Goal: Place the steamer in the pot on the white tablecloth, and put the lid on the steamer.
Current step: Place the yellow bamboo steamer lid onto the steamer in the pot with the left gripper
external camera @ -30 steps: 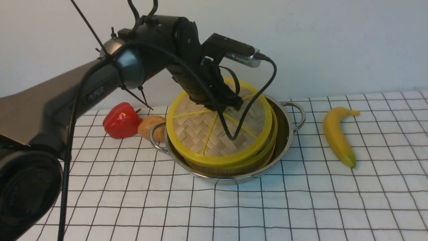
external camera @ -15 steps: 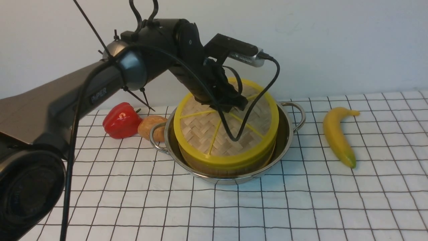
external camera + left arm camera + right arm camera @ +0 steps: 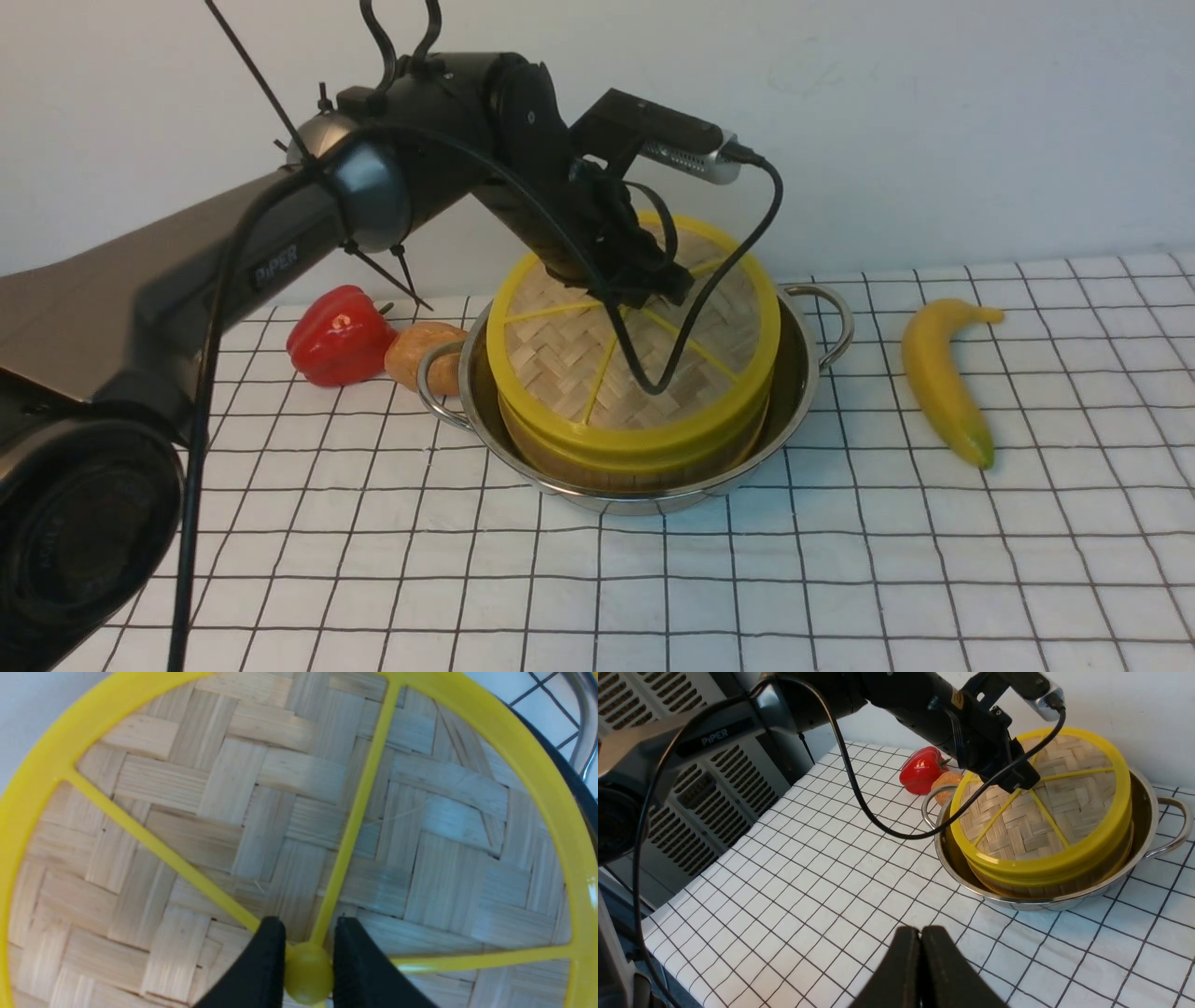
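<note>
The steel pot (image 3: pixel 803 373) stands on the white tablecloth (image 3: pixel 840 560). The steamer (image 3: pixel 644 462) sits inside it; only its side wall shows, its contents are hidden. The woven lid (image 3: pixel 579 364) lies nearly flat on the steamer. My left gripper (image 3: pixel 644 294) is shut on the lid's yellow centre knob (image 3: pixel 306 973), with a finger (image 3: pixel 266 956) on each side of it. In the right wrist view the lid (image 3: pixel 1045 812) covers the steamer in the pot (image 3: pixel 1143 807). My right gripper (image 3: pixel 921 938) is shut and empty, above bare cloth in front of the pot.
A red pepper (image 3: pixel 338 334) and a brown bread roll (image 3: pixel 420 353) lie left of the pot. A banana (image 3: pixel 938 373) lies to its right. A wall stands close behind the pot. A grey vented cabinet (image 3: pixel 691 793) stands beyond the table's left edge.
The lid was tilted and shifted left of the steamer; my left gripper moved it right at about the same height, so it now sits nearly level on the steamer.
</note>
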`<state>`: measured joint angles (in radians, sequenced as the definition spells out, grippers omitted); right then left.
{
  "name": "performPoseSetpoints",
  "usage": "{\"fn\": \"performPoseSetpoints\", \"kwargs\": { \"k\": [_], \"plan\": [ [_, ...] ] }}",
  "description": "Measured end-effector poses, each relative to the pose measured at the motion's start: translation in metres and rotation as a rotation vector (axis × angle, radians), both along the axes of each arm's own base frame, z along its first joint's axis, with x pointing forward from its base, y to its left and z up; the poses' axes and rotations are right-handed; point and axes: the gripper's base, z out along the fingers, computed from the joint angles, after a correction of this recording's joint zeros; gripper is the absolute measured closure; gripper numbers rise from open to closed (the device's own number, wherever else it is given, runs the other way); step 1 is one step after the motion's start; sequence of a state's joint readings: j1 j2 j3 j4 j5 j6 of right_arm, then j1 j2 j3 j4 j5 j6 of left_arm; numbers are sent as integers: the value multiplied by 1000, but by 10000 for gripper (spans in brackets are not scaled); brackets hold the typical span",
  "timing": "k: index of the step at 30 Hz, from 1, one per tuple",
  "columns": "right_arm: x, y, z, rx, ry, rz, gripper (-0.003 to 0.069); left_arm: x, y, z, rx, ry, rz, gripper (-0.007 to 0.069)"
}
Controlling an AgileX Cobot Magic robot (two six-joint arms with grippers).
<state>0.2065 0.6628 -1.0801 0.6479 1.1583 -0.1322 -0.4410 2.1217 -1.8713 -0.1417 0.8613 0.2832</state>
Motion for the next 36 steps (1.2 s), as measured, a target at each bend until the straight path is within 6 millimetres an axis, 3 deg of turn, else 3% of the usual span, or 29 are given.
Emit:
{"fn": "performPoseSetpoints", "kwargs": {
  "k": [36],
  "plan": [
    [-1, 1, 1, 16, 2, 11, 622, 0, 0, 0, 1, -3, -6, 501]
  ]
}}
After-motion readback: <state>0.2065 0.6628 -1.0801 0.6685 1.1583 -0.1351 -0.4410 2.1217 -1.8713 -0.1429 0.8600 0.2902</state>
